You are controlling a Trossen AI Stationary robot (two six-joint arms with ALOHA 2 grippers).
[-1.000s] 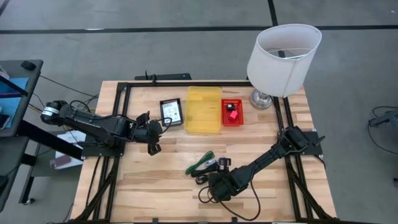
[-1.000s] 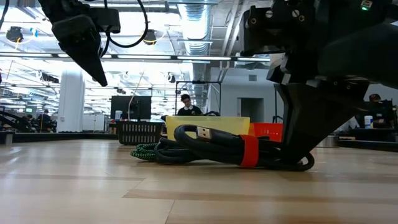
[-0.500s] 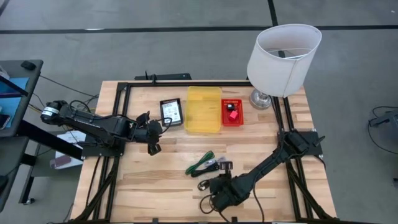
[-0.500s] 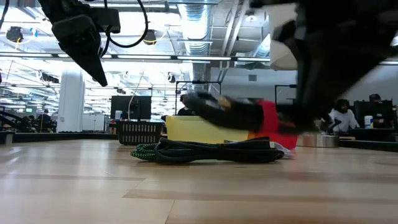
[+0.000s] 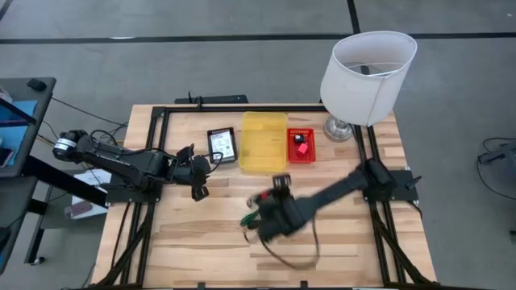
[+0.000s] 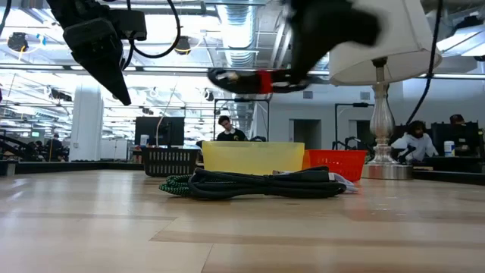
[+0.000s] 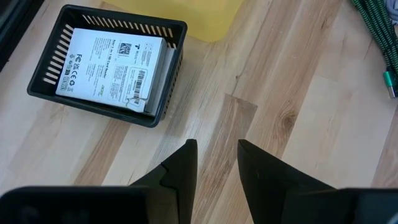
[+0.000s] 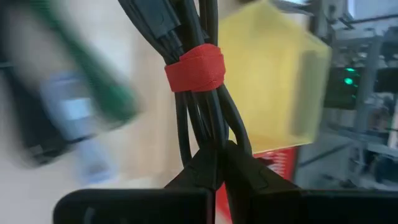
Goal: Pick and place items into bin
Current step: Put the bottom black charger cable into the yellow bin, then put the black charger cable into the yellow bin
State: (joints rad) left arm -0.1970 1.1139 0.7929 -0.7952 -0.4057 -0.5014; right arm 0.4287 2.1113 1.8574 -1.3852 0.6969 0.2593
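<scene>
The right gripper (image 8: 214, 163) is pinching a black cable bundle (image 8: 198, 74) aloft, carrying it binward toward the yellow bin (image 5: 264, 142); the left gripper (image 7: 214, 163) is hovering half-open, empty.

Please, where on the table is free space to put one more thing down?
Free: the near wooden strip in front of the green-and-black cable pile, and the left side below the left gripper. Crowded: the far edge, with black basket, yellow bin, red basket, lamp.
</scene>
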